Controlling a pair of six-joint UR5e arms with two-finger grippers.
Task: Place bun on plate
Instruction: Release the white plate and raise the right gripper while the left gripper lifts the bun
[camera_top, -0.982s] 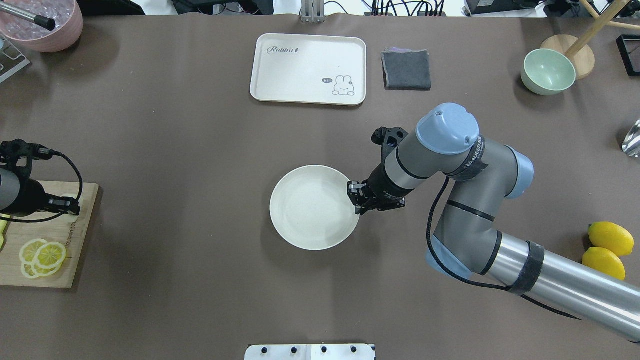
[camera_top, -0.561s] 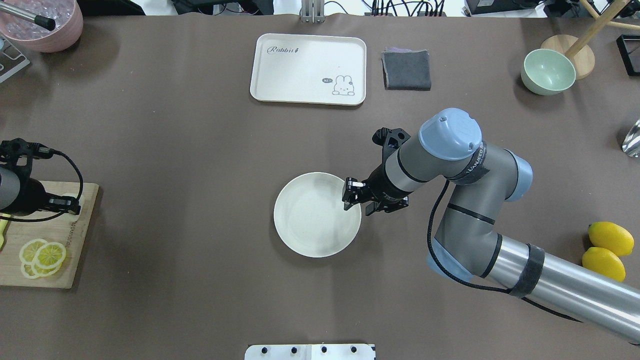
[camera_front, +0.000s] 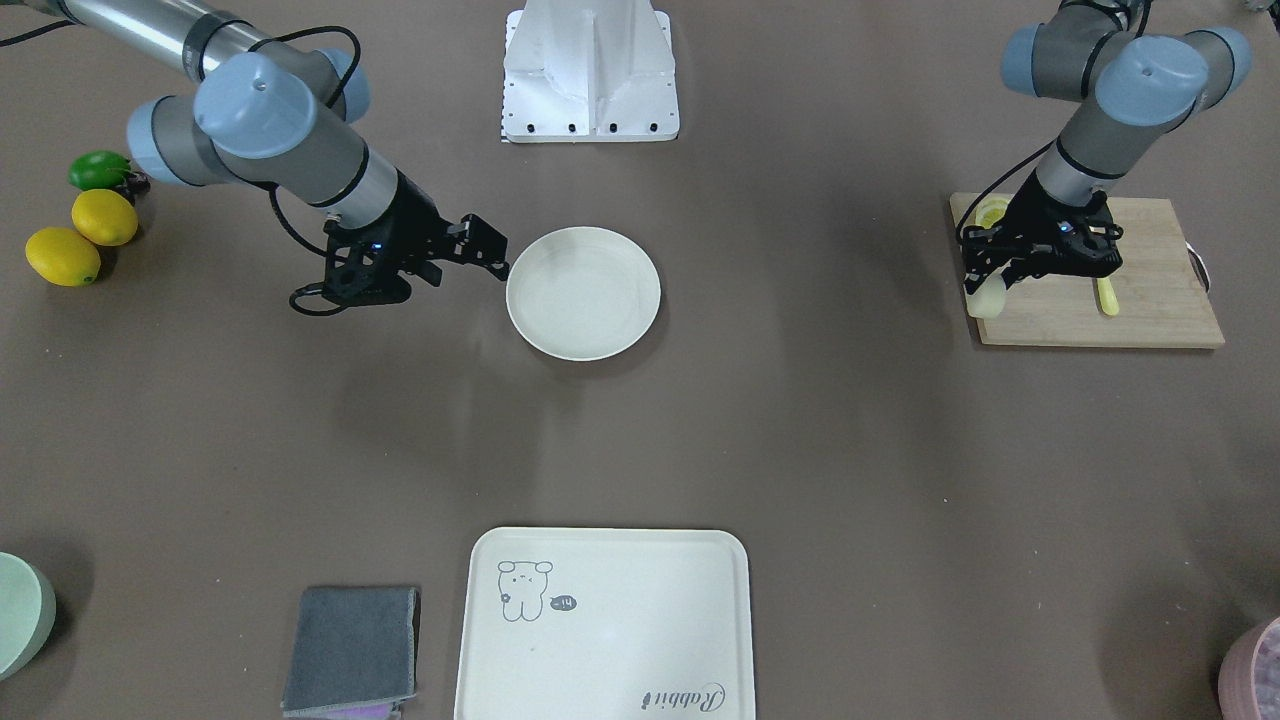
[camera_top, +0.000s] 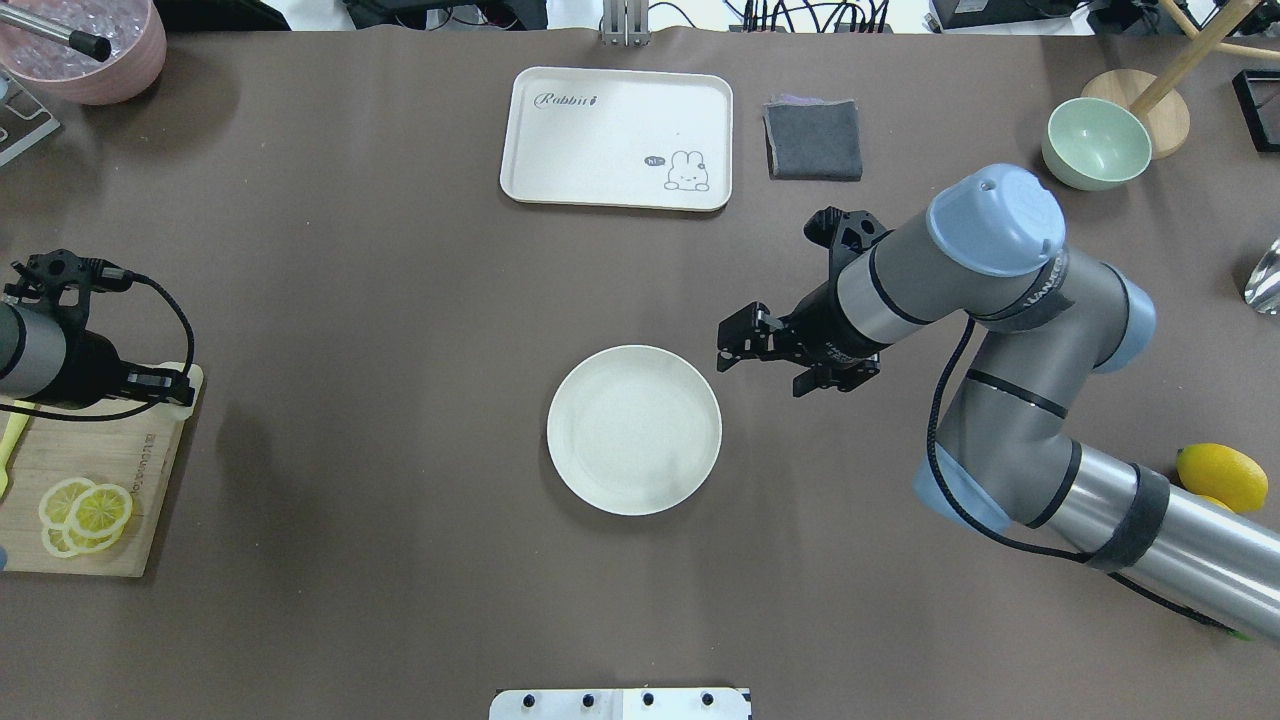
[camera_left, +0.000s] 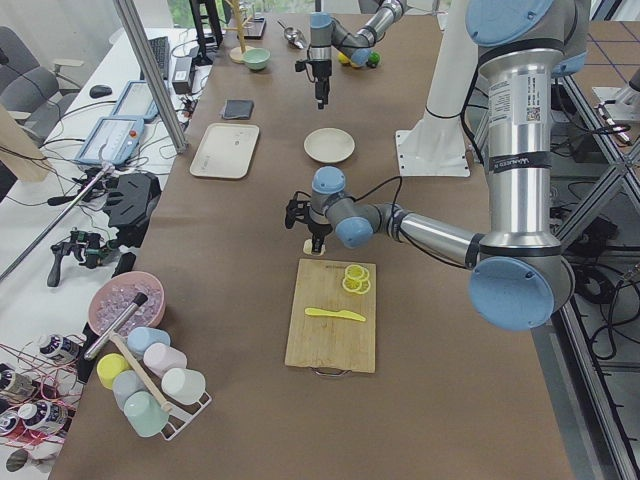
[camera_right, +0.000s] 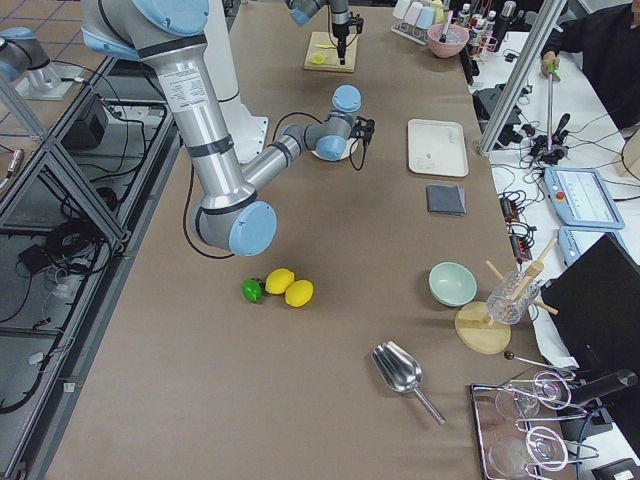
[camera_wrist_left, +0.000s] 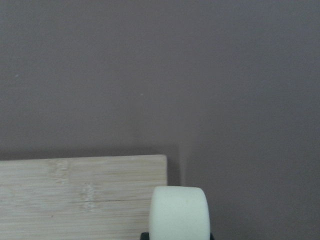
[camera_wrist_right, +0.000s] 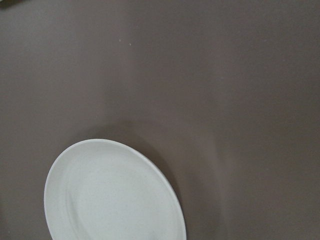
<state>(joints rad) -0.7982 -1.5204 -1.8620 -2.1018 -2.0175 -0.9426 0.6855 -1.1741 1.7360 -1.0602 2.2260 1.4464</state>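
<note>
We are clamping the bun (camera_wrist_left: 178, 212) in our left tool (camera_front: 990, 290) at a corner of the cutting board (camera_front: 1150, 300), well apart from the plate (camera_top: 633, 430). Our right tool (camera_top: 735, 342) is hovering beside that plate, jaws spread.

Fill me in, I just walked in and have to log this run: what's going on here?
The left claw is shut on the bun, holding it at the corner of the cutting board, far out on the robot's left side. The plate sits empty in the middle. The right claw hovers open just beside the plate's rim, not touching it and holding nothing. The bun has yet to reach the plate.
</note>
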